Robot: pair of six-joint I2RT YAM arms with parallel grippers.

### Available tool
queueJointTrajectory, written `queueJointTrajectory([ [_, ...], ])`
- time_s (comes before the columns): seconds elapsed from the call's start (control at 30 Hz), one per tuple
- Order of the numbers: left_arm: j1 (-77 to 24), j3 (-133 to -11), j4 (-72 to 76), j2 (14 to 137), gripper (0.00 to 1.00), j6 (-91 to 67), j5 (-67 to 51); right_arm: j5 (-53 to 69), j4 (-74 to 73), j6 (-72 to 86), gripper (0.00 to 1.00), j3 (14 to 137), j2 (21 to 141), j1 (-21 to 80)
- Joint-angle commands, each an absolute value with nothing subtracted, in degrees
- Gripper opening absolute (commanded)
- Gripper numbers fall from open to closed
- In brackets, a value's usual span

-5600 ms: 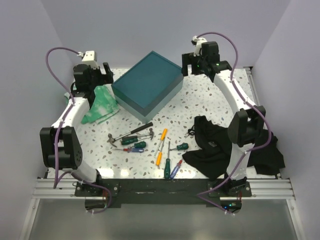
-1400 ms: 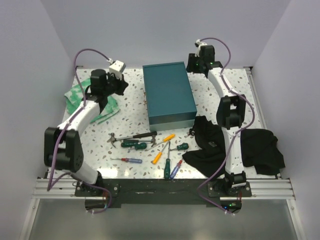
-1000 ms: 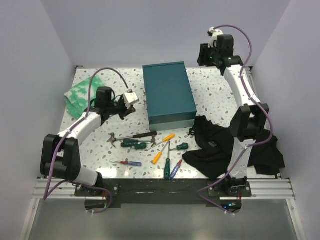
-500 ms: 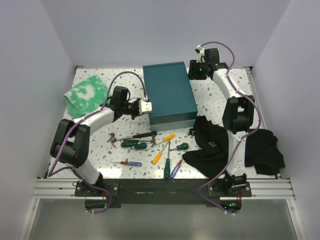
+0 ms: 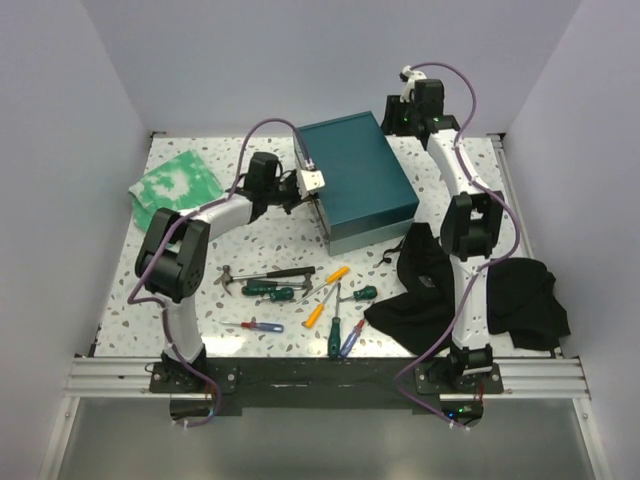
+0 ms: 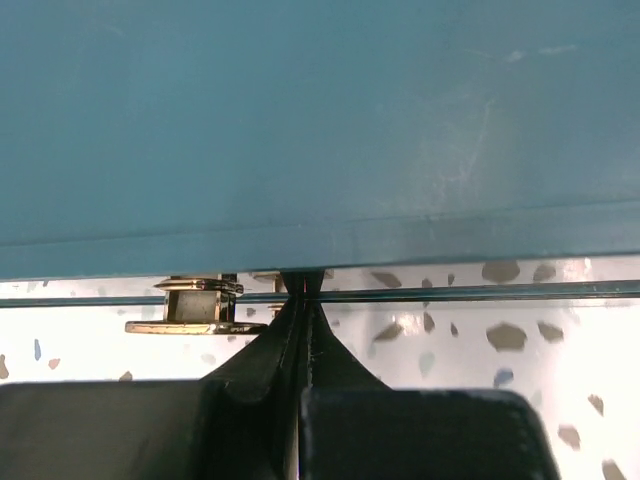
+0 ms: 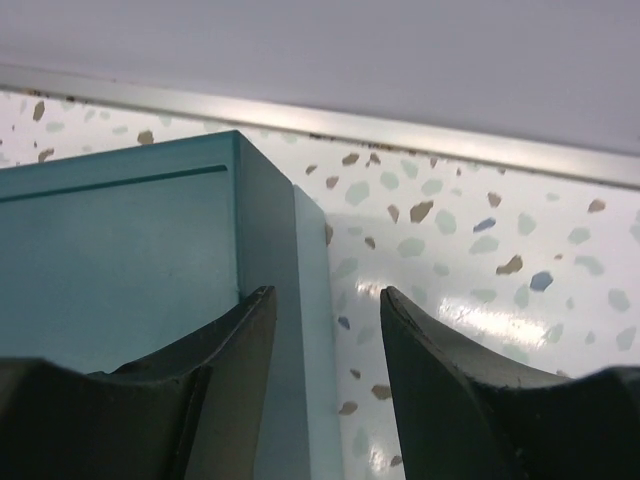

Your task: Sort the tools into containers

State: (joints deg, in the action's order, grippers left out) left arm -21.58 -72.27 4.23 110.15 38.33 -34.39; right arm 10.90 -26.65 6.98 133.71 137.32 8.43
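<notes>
The dark-teal box lies slanted at the table's back middle. My left gripper presses against its left side. In the left wrist view that gripper is shut, its tips tucked at the lower edge of the teal box, where a see-through strip runs. My right gripper stands open over the far right corner. One finger is above the teal box and the other is off its wall. The tools lie near the front: a hammer and green, orange and red-and-blue screwdrivers.
A green-white cloth lies at the back left. A black cloth is heaped at the right, touching the teal box's near corner. A brass fitting shows under the box edge. Walls close in the table on three sides.
The teal box has turned, its near end swinging right toward the black cloth. My left gripper moved down and right along its left side. The right gripper stays at the far corner.
</notes>
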Motion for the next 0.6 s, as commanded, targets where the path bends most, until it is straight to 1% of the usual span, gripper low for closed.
queueJointTrajectory([
  [0.0, -25.0, -76.4, 23.2, 111.2, 0.00, 29.9, -31.6, 13.6, -25.8, 6.4, 0.52, 138.2, 140.4, 13.0],
  [0.07, -24.8, -76.4, 23.6, 111.0, 0.00, 29.9, -27.5, 12.6, -25.8, 6.1, 0.53, 139.6, 141.8, 13.9],
  [0.13, -24.3, -76.8, 20.3, 110.4, 0.00, 29.4, -24.6, 11.4, -25.7, 5.5, 0.53, 141.0, 142.3, 14.3],
  [0.27, -21.6, -77.4, 9.4, 106.9, 0.00, 26.9, -22.5, 8.1, -25.8, 4.0, 0.54, 141.6, 140.2, 14.2],
  [0.3, -20.1, -76.0, 6.7, 104.5, 0.12, 24.5, -22.2, 7.1, -25.8, 3.3, 0.59, 141.4, 138.4, 14.0],
  [0.37, -18.8, -73.4, 5.9, 101.7, 0.29, 21.8, -19.9, 3.8, -25.8, 3.2, 0.64, 140.5, 136.6, 13.5],
  [0.4, -17.9, -70.2, 6.1, 99.0, 0.44, 19.7, -18.6, 2.8, -25.6, 2.3, 0.69, 140.1, 134.8, 13.4],
  [0.43, -17.5, -68.6, 7.7, 97.8, 0.52, 18.4, -17.0, 1.4, -25.6, 1.7, 0.71, 139.3, 134.0, 13.4],
  [0.5, -16.6, -65.1, 9.4, 95.3, 0.64, 15.8, -14.6, 0.6, -25.5, 0.5, 0.74, 138.3, 132.4, 13.3],
  [0.57, -16.3, -64.1, 10.1, 94.6, 0.70, 13.8, -14.5, 0.4, -25.6, 0.4, 0.76, 136.8, 130.7, 13.4],
])
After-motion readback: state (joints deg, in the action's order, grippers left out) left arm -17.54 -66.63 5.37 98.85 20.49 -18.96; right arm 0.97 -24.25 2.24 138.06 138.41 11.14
